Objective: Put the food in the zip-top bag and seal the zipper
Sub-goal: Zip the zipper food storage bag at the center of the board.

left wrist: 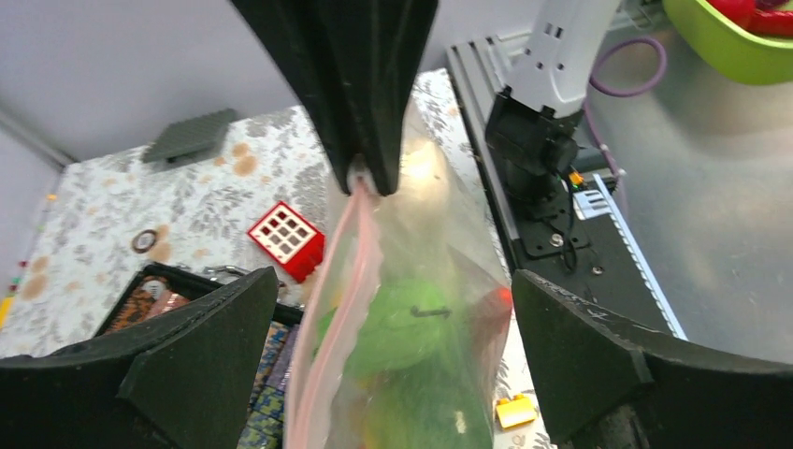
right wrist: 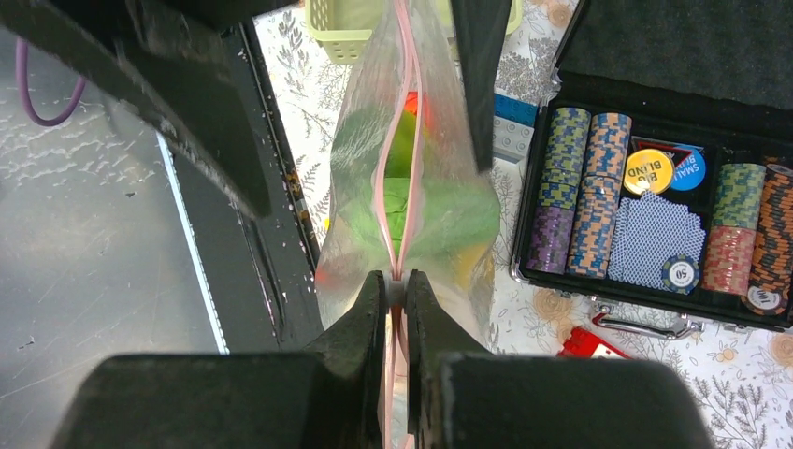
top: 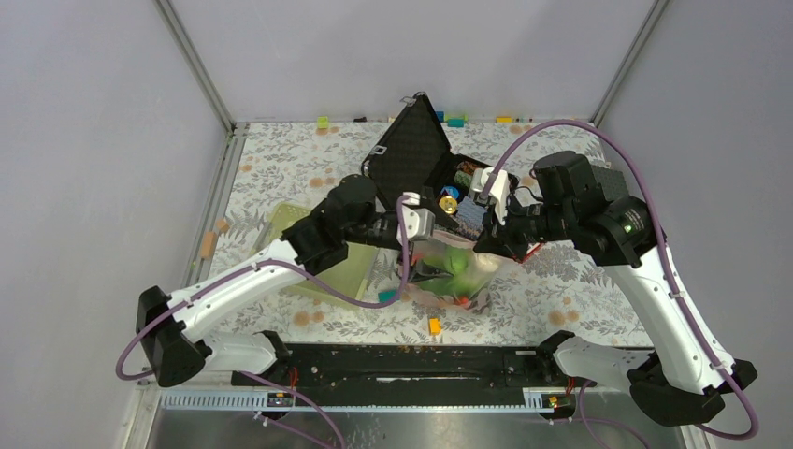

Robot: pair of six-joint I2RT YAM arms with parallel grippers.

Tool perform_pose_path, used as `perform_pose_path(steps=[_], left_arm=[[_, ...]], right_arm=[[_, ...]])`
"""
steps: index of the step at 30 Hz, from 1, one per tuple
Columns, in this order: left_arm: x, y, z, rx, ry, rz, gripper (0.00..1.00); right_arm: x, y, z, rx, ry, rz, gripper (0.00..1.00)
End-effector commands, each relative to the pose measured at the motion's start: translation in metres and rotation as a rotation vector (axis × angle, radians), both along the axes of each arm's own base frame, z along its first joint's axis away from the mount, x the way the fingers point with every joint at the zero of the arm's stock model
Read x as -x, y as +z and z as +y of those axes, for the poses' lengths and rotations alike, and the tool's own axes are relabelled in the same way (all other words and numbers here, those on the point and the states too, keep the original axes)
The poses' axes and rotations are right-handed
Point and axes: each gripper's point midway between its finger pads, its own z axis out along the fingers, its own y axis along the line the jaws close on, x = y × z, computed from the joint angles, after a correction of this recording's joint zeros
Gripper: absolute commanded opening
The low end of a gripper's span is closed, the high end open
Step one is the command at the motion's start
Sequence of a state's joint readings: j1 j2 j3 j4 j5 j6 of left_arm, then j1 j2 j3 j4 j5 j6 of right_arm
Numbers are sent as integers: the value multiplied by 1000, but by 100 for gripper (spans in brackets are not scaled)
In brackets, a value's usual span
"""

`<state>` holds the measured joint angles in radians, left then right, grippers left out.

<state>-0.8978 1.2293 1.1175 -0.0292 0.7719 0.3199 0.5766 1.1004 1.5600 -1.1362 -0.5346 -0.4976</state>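
One zipper (left wrist: 348,253) in right tool (right wrist: 397,285), bag (top: 458,271) amid left tool (left wrist: 391,290)

Clear zip-top bag (right wrist: 351,178), pale pink zipper (left wrist: 332,290), green food (left wrist: 402,327) with perhaps red, black case (top: 411,150), grey floral tablecloth (top: 281,164)

The zip-top bag (top: 460,271) hangs between my left gripper (left wrist: 393,365) and right gripper (right wrist: 395,285), food (left wrist: 411,327) inside, case (top: 411,154) behind it, basket (top: 282,218) to its left.
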Motion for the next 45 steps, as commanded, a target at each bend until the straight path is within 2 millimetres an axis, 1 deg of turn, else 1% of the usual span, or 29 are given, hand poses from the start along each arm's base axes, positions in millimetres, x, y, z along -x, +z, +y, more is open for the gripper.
perform_pose_path(steps=[1, 4, 8, 10, 12, 14, 16, 17, 18, 20, 22, 24, 25, 27, 30, 33, 36, 41, 45], left_arm=[[20, 9, -13, -11, -94, -18, 99], [24, 11, -21, -14, -97, 15, 96], [16, 19, -28, 10, -42, 71, 89], [13, 21, -31, 5, -24, 102, 82], [12, 19, -33, -7, -20, 117, 68], [11, 16, -34, -20, -22, 115, 52], [11, 13, -34, -32, -25, 107, 26], [11, 11, -34, -38, -23, 102, 5], [10, 10, -34, -43, -9, 98, 0], [6, 10, -33, -44, 21, 83, 0], [1, 13, -32, -34, 69, 72, 0], [-7, 15, -29, -22, 123, 59, 0], [-11, 14, -28, -22, 146, 51, 0], [-18, 13, -25, -18, 188, 37, 0], [-27, 11, -21, -16, 247, 25, 0], [-34, 10, -16, -18, 291, 0, 0], [-33, 8, -12, -15, 291, -29, 0], [-36, 10, -7, -12, 319, -48, 0], [-35, 10, -3, -12, 320, -65, 0]], right_arm=[[-4, 20, 9, -76, 32, -74, 0], [-3, 14, 7, -58, 29, -67, 0], [-3, 13, 6, -51, 31, -67, 0], [-3, 12, 4, -44, 28, -69, 0], [-3, 12, 3, -41, 23, -70, 0], [-2, 12, 3, -42, 23, -73, 0], [-1, 14, 2, -46, 23, -78, 0], [-1, 14, 2, -47, 23, -82, 0], [-1, 15, 2, -46, 21, -84, 0], [-2, 15, -1, -36, 18, -98, 0], [0, 12, -8, 1, 13, -96, 0], [-1, 5, -19, 62, -17, -98, 0], [-5, 2, -26, 96, -47, -106, 0], [-16, -6, -45, 186, -149, -122, 0], [-27, -17, -78, 342, -270, -149, 0], [-27, -22, -101, 443, -329, -165, 0], [-27, -22, -110, 475, -348, -188, 0], [-29, -20, -118, 489, -376, -212, 0], [-31, -21, -127, 512, -417, -222, 0]])
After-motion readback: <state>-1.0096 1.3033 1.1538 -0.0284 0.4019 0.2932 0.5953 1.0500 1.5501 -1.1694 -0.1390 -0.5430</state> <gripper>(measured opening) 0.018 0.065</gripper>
